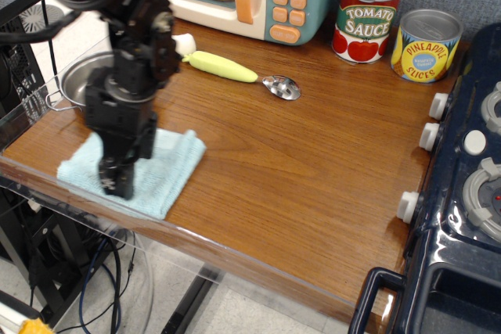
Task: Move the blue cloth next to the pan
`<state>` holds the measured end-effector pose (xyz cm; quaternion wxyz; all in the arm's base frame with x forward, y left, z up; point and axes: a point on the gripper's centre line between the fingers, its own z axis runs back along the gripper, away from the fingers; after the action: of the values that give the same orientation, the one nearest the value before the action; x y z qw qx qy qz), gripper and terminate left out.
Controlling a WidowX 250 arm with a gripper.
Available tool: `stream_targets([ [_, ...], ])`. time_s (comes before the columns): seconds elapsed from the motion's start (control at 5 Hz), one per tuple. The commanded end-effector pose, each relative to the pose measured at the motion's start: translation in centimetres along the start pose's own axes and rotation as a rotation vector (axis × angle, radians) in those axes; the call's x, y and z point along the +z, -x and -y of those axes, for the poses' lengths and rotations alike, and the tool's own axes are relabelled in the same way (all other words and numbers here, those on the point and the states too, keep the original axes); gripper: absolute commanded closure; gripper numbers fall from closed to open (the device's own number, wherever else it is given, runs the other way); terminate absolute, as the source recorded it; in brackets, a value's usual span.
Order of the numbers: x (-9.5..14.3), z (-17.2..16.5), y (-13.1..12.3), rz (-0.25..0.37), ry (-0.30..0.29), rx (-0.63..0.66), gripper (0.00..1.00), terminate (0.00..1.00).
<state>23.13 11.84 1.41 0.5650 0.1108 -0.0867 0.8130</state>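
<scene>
Tool [117, 180] on blue cloth [168, 168] beside pan [77, 82]

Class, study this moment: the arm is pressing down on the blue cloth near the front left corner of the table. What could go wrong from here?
1. The blue cloth lies close to the table's front edge; sliding further could push it off.
2. The arm hides most of the pan, so the gripper might knock it when lifting.

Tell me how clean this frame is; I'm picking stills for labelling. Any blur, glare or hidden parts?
In the observation.image view: the arm and its fingers look slightly soft; the tomato sauce can label reads sharply. Light glare streaks the wooden table. The arm hides most of the pan and part of the blue cloth.
</scene>
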Motion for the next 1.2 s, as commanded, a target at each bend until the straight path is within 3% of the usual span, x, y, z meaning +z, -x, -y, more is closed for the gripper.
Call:
stream_targets([
  [0.0,1.7,0.6,-0.4,-0.029,0.053,0.036,0.00,0.00],
  [0.4,4.2,1.4,0.6,-0.123,0.102,0.038,0.00,0.00],
  [0.6,7.2,1.3,1.0,-0.200,0.163,-0.005,0.00,0.00],
  [0.8,9.5,1.1,0.5,-0.215,0.227,-0.025,0.00,0.00],
  [1.0,9.5,1.1,0.5,-0.215,0.227,-0.025,0.00,0.00],
])
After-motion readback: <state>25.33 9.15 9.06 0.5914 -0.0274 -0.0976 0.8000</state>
